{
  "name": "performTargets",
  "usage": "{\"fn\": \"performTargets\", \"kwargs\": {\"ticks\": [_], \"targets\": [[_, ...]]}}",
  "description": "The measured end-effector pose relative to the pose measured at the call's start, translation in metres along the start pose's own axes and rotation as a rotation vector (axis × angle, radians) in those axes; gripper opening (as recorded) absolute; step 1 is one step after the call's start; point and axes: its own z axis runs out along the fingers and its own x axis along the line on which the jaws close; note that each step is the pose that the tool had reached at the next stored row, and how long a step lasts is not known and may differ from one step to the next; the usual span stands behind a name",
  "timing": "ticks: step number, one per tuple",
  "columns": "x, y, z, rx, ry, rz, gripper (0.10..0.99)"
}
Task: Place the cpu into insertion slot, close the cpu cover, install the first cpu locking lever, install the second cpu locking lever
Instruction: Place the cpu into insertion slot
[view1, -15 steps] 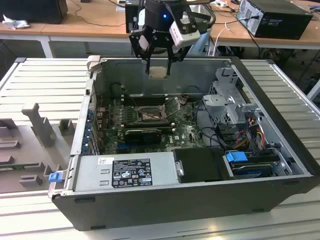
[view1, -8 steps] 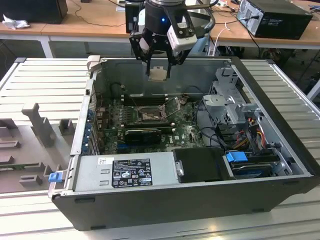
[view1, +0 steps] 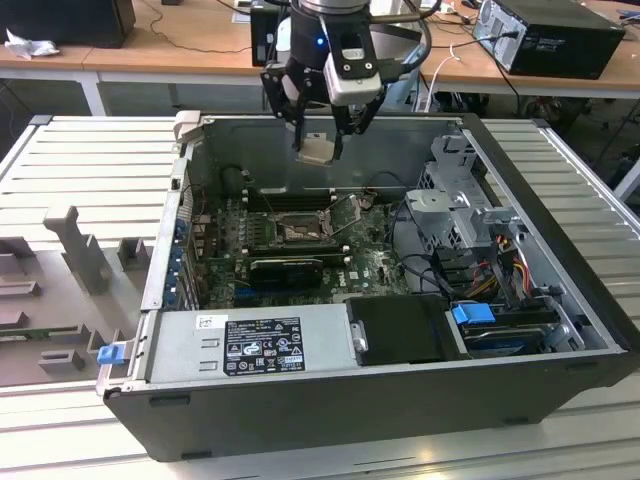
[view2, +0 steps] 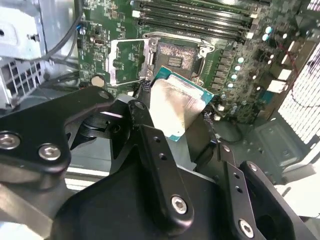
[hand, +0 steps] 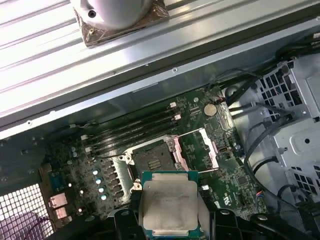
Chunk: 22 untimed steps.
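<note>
The ribbed metal bench carried an open computer case lying on its side, so that the motherboard faced up and could be reached from above. Near the board's middle the cpu cover stood swung up on its hinge, just beside the insertion slot. This left the socket's dark centre bare, and that was probably the reason for its position, since a chip could go in only with the frame raised. The slot held nothing.

The cpu was in the air above the case, over its far wall in the exterior view and well apart from the slot. The tool was closed on it, with a finger against each of two opposite edges. The chip's silver top faced the wrist cameras and lay about level, which would suit a straight lowering. The arm stood over the bench's far edge, its wrist pointing down toward the case.
</note>
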Motion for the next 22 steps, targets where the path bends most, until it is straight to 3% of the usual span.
{"fn": "performTargets", "kwargs": {"ticks": [22], "targets": [[-0.0001, -0.0003, 0.0032, -0.008, -0.0413, 0.461, 0.525]]}}
